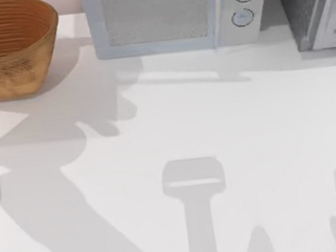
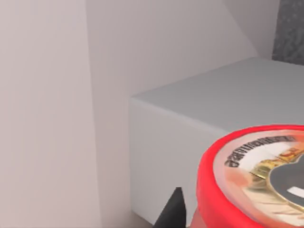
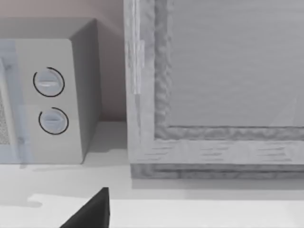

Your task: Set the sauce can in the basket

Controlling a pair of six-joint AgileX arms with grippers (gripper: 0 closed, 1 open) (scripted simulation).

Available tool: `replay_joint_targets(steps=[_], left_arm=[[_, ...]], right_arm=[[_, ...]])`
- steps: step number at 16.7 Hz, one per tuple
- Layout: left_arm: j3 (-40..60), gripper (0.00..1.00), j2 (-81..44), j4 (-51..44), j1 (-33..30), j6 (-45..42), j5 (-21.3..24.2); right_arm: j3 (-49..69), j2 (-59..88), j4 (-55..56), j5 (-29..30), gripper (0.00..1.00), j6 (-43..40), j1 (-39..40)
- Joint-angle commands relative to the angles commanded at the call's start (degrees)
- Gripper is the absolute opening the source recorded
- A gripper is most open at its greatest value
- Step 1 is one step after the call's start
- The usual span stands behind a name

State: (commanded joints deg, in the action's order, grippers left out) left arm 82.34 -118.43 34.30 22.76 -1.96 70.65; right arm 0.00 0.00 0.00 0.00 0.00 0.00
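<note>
The sauce can [image 2: 256, 185] is red, with a printed label and a red-rimmed, printed lid, and looms very close in the left wrist view. My left gripper [image 2: 223, 221] is shut on it, and one dark fingertip [image 2: 175, 213] shows beside the can's red wall; the other is hidden behind the can. The can is held up in the air, level with the top of the microwave [image 2: 213, 99]. At the table's far left corner sits the basket [image 1: 3, 44], brown, woven and ringed. A dark part of my right gripper [image 3: 90, 213] shows low in the right wrist view, facing the microwave and cabinet.
A white microwave [image 1: 171, 14] with two dials stands at the back middle of the table. To its right at the back is a grey cabinet [image 1: 314, 5]. Arm shadows fall across the white tabletop [image 1: 246, 130].
</note>
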Motion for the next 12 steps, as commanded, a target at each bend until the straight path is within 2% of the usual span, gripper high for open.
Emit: replay_joint_targets(steps=[3, 12], left_arm=[[0.02, 0.0, -0.47, 0.27, -0.33, -0.17, -0.28], [4.78, 0.0, -6.54, 2.24, -6.39, 0.51, -6.31]], right_arm=[[0.0, 0.0, 0.0, 0.0, 1.0, 0.0, 0.0], [0.0, 0.0, 0.0, 0.0, 1.0, 0.0, 0.0]])
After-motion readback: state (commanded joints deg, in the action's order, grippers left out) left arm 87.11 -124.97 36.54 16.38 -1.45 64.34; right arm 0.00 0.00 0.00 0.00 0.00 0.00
